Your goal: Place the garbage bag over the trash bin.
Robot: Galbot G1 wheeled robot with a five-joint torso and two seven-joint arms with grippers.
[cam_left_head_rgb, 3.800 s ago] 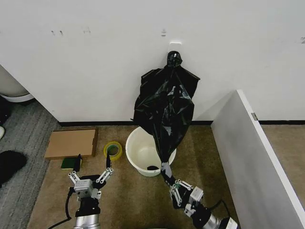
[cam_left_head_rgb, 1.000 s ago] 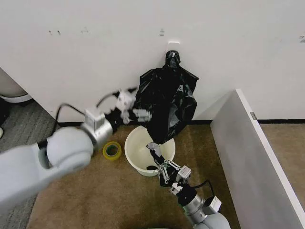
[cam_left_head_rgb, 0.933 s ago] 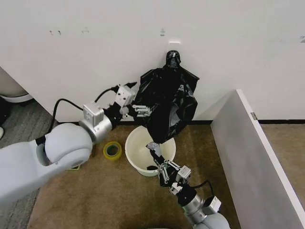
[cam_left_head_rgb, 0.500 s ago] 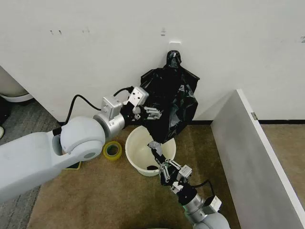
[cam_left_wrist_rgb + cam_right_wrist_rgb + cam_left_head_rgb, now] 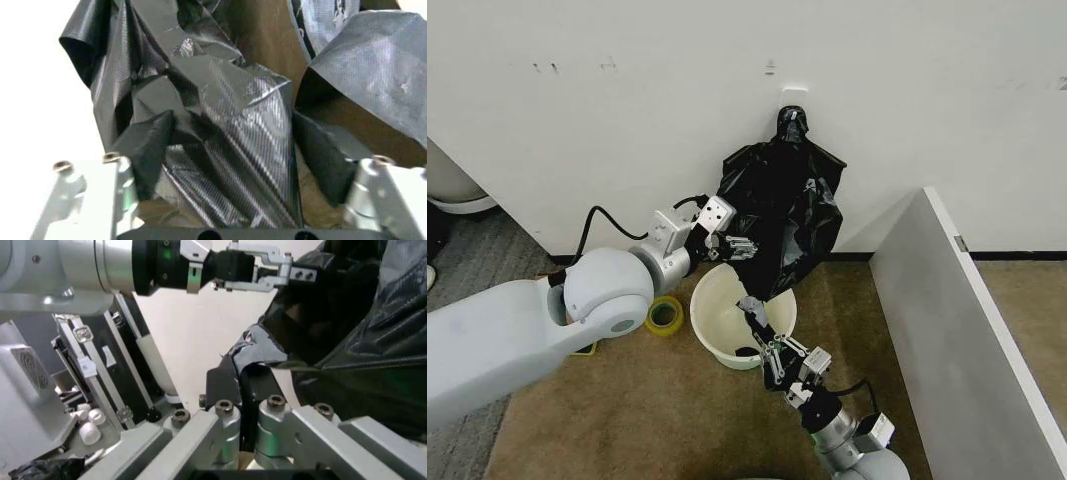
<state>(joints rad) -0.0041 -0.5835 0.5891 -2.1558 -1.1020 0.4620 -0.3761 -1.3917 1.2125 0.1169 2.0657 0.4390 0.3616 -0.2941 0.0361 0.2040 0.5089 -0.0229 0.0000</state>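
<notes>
between the closing jaws of the left gripper (image 5: 233, 165) hangs the thin, crinkly black garbage bag (image 5: 777, 225), light and slippery, its lower corner pinched by the closed right gripper (image 5: 757, 318) over the round white plastic bin (image 5: 712, 330), so a gathered fold seems the best hold.

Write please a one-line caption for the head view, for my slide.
Left claw open at the hanging garbage bag; right claw pinches its lower edge above the trash bin.
</notes>
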